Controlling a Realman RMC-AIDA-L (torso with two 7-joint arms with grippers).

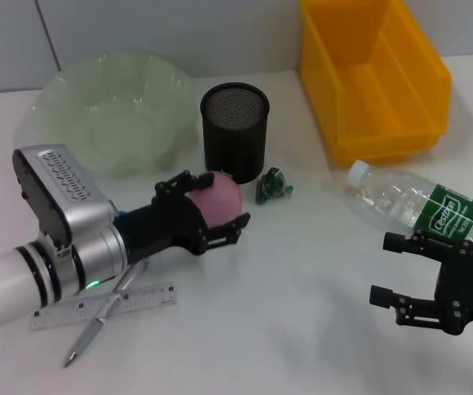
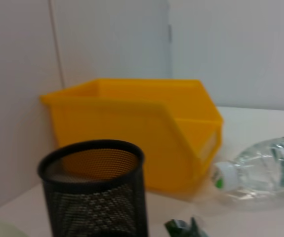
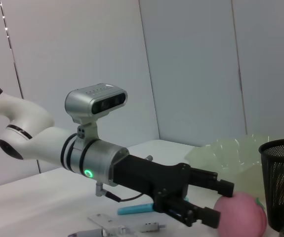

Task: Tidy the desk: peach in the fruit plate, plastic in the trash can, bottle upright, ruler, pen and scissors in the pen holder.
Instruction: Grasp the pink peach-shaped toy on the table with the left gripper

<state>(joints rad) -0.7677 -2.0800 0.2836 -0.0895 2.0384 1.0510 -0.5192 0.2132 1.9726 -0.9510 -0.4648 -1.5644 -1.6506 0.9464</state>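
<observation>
The left end effector (image 1: 213, 212) sits low over the white surface (image 1: 302, 313), fingers spread either side of the pink peach (image 1: 220, 196), which rests on the surface just at 6 o'clock of the black mesh pen holder (image 1: 234, 130). From the right wrist view, the fingers (image 3: 208, 216) bracket the peach (image 3: 240, 216) closely; whether they press on it, I cannot tell. The pale green fruit plate (image 1: 108, 111) lies at 10 o'clock of the peach, close by. A crumpled green bit of plastic (image 1: 273, 186) lies just at 3 o'clock of the peach. Under the left arm, at 7 o'clock, the clear ruler (image 1: 104, 306) and the pen (image 1: 108, 311) lie crossed. The bottle (image 1: 425, 206) lies on its side at 3 o'clock, cap toward the yellow bin (image 1: 372, 74). The right end effector (image 1: 396, 271) hovers wide open, gripping nothing, just at 6 o'clock of the bottle.
</observation>
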